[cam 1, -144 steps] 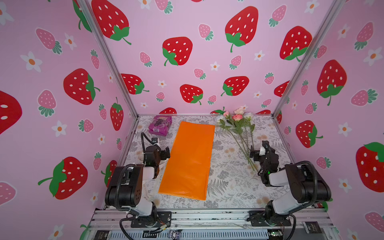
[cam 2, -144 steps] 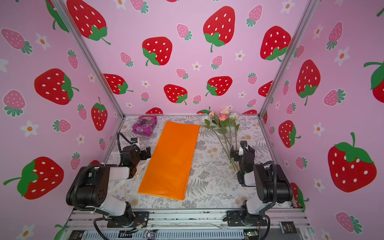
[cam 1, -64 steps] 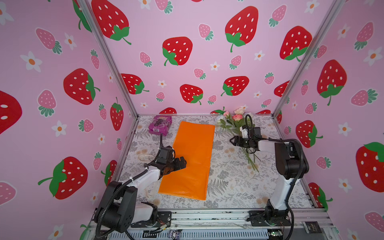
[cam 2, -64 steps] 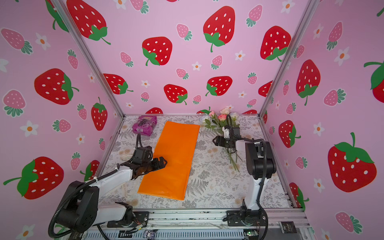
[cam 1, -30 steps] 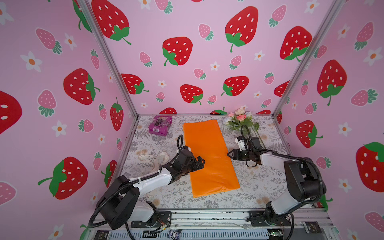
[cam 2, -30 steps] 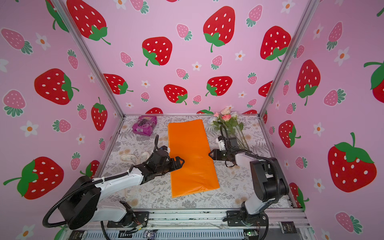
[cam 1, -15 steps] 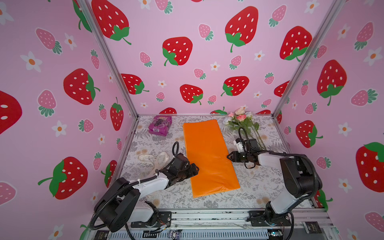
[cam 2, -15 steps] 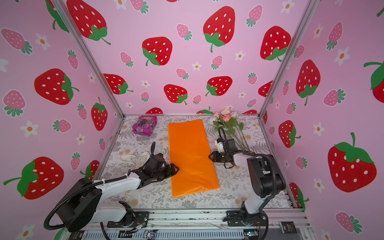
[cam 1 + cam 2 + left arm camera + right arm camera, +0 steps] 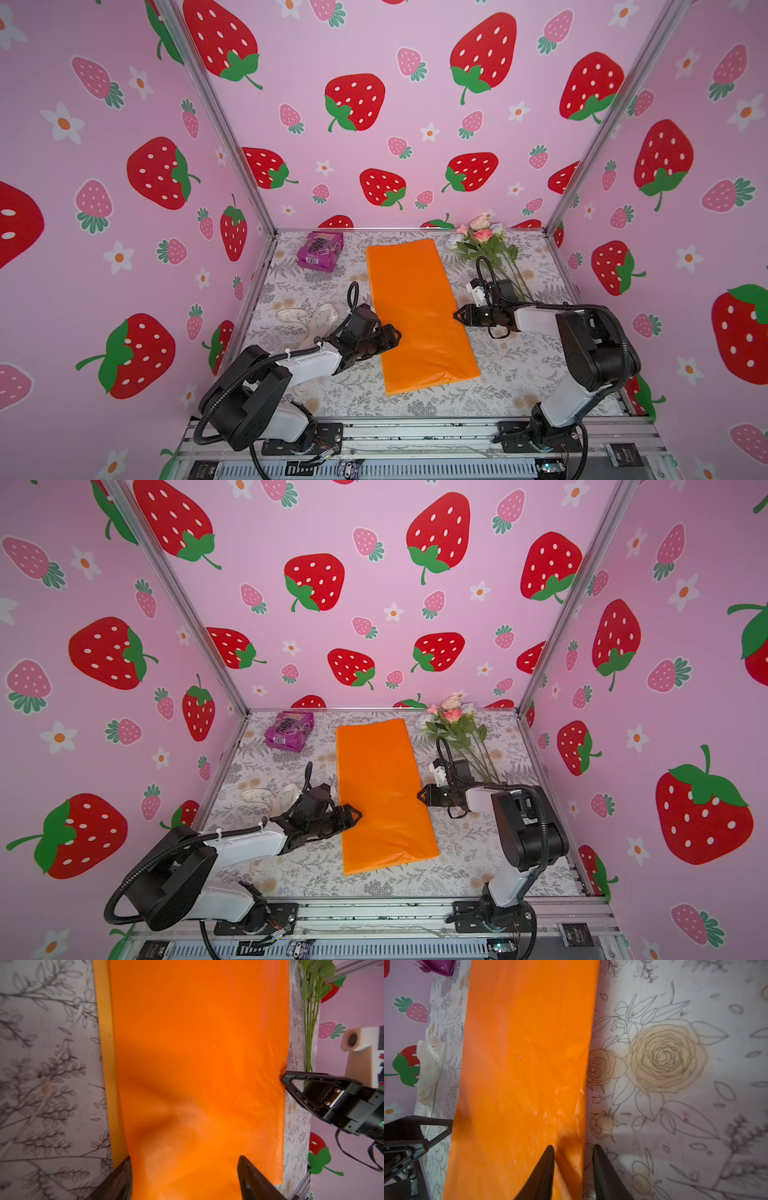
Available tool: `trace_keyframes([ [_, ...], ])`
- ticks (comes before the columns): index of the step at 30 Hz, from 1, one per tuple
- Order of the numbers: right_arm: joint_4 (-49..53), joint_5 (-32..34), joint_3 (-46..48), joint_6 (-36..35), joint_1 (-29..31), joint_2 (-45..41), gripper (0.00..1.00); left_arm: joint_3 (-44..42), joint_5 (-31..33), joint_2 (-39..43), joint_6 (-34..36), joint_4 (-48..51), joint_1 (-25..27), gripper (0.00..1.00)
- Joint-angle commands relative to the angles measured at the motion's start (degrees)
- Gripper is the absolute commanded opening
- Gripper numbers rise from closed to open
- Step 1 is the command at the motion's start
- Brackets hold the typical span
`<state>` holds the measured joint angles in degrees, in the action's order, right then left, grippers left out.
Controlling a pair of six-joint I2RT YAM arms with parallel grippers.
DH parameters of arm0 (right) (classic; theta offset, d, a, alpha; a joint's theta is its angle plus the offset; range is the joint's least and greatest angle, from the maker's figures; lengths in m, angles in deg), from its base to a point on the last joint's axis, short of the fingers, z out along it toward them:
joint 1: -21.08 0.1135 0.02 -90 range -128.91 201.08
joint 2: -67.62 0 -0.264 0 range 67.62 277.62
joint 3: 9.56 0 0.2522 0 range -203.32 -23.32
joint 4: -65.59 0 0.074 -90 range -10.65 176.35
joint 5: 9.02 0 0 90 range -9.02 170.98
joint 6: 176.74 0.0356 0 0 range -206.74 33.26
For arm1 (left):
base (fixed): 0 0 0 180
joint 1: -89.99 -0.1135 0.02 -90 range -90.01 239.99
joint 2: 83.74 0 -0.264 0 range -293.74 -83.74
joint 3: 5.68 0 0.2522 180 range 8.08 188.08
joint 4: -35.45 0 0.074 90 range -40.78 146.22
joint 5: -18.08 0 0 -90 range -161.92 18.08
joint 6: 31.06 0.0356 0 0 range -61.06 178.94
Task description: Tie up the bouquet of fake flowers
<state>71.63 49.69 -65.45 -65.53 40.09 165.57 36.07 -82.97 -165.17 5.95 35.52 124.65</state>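
- The left gripper's [image 9: 185, 1158] jaws stood wide apart, one finger on the printed table cloth [image 9: 519, 374] and the other over the orange wrapping paper [image 9: 197, 1064], so the sheet's long edge ran between them; nothing was pinched.
- The right gripper's [image 9: 573, 1146] jaws stood a narrow gap apart with the paper's opposite long edge lying in that gap. The fingers [image 9: 548, 1159] were not pressed onto it.
- In both top views the two grippers faced each other across the sheet, the left gripper [image 9: 395, 334] at its left edge and the right gripper [image 9: 457, 314] at its right edge, about halfway along.
- The orange wrapping paper [image 9: 415, 307] lay flat in the middle of the table, running from the back wall toward the front, its near end swung to the right (soft creases showed by the left fingers).
- The bouquet of fake flowers [image 9: 482, 239] lay in the far right corner, heads by the back wall, just beside the paper's far corner and not on it. Its green stems ran forward behind the right wrist.
- A purple snack packet [image 9: 320, 251] sat at the far left.
- A cream ribbon [image 9: 307, 318] lay loose just behind the left arm.
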Motion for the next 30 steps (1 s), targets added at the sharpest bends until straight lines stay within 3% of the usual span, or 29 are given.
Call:
trace_keyframes([
  [1, 1.0, -0.7, 0.6, -0.5, 0.2, 2.3, 0.34, -0.4, -2.4, -2.4, -1.7, -2.1, -0.2, 0.79],
  [3, 1.0, -1.1, 0.6, -0.7, 0.2, 3.1, 0.30, -0.5, -3.6, -3.3, -2.6, -4.1, -0.3, 0.79],
  [10, 1.0, -1.0, 0.8, -1.0, 0.3, 3.9, 0.30, -1.5, -7.1, -5.2, -7.0, -13.4, -0.9, 0.78],
  [16, 1.0, -0.8, 0.8, -1.1, 0.3, 4.2, 0.30, -2.1, -8.2, -6.7, -10.6, -17.8, -1.3, 0.69],
  [19, 1.1, -0.7, 0.8, -1.1, 0.3, 3.8, 0.30, -2.6, -8.0, -6.5, -12.4, -19.0, -1.4, 0.53],
  [21, 1.5, -0.2, 0.5, -1.0, 0.3, 3.2, 0.30, -2.5, -8.1, -5.9, -12.7, -19.2, -1.4, 0.32],
  [24, 2.7, 1.5, 0.3, -1.1, 0.3, 0.7, 0.35, -1.3, -9.1, -4.2, -11.6, -17.4, -1.4, 0.15],
  [30, 6.3, 10.2, 1.1, -2.6, 0.3, -13.3, 0.49, 1.5, -10.0, 1.8, -10.2, -12.4, -1.3, 0.00],
])
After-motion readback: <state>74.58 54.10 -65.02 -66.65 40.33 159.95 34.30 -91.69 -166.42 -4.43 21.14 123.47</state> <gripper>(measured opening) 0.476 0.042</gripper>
